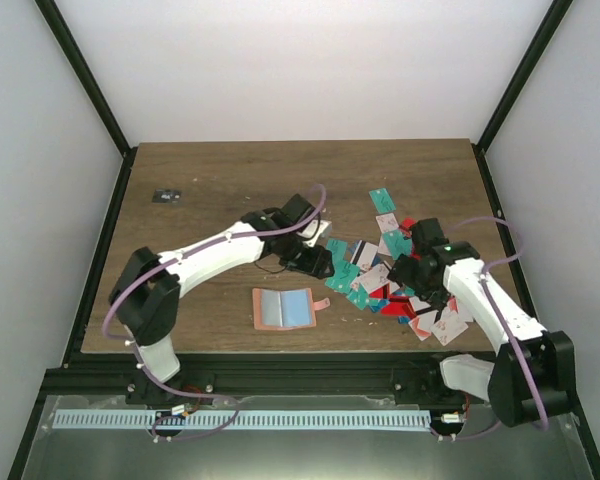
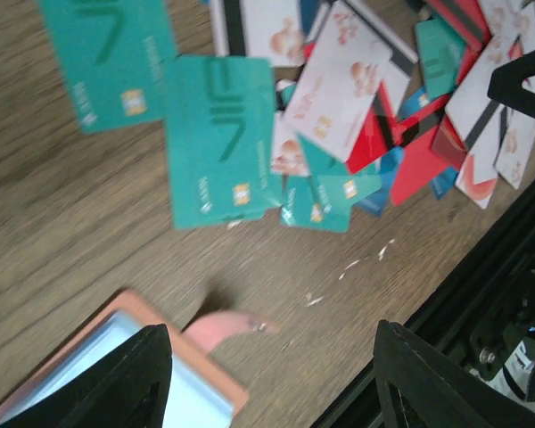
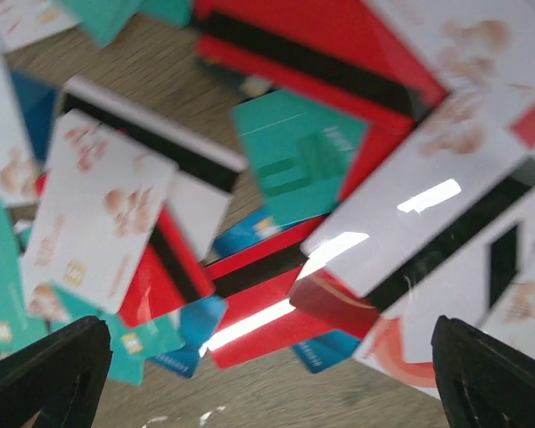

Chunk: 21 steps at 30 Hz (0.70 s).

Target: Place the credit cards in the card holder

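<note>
The card holder [image 1: 283, 308] lies open on the table, salmon-pink outside with blue-grey pockets, its tab [image 1: 321, 303] pointing right. In the left wrist view its corner [image 2: 216, 374] and tab [image 2: 223, 326] show at the lower left. The credit cards [image 1: 388, 268] lie in a loose overlapping pile right of the holder, in teal, red, white-pink and blue. My left gripper [image 1: 318, 264] hovers between holder and pile, open and empty [image 2: 276, 379], with teal cards [image 2: 221, 134] ahead of it. My right gripper [image 1: 405, 288] is open and empty [image 3: 267, 388] just above red and white striped cards [image 3: 276, 303].
A tiny dark object [image 1: 166, 196] lies at the far left of the table. Black frame rails [image 1: 110, 240] border the table on both sides and at the near edge [image 2: 481, 267]. Small white flecks [image 2: 357, 266] lie on the wood near the pile.
</note>
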### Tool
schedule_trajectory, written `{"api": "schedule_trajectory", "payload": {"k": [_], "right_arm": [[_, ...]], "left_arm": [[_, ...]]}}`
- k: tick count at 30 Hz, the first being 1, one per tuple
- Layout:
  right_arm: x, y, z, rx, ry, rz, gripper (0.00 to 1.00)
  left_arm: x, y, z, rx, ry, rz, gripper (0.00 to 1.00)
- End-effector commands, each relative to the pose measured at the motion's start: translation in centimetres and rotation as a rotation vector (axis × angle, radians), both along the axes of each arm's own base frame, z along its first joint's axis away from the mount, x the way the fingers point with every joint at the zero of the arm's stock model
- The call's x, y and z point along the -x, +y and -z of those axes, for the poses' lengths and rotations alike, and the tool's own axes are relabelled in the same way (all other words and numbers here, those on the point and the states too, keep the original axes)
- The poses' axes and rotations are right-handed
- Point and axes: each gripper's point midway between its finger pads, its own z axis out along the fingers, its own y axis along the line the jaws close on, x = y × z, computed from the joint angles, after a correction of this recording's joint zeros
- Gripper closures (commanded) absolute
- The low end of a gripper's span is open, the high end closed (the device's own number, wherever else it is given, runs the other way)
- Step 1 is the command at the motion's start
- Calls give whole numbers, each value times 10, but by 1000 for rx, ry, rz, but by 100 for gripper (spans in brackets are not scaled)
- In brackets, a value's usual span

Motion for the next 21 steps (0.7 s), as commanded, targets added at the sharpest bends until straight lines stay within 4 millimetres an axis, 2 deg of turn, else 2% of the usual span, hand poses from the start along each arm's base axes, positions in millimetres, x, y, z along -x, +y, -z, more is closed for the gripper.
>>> {"api": "schedule_trajectory", "payload": {"k": [1,5,14,19,21], "right_arm": [[12,-40,2,58,45,206,0],[18,-54,17,41,125,309,0],[0,-63,47,14,174,340,0],[9,-69,72,28,254,357,0],[11,-69,78,35,276,357,5]], "left_arm": [[0,-35,-9,65,-24,124,37],[0,-39,-7,65,-24,147,37],[11,-25,8,29,-20,176,38],[16,-19,12,19,-19,178,38],[17,-17,14,15,-20,177,38]]}}
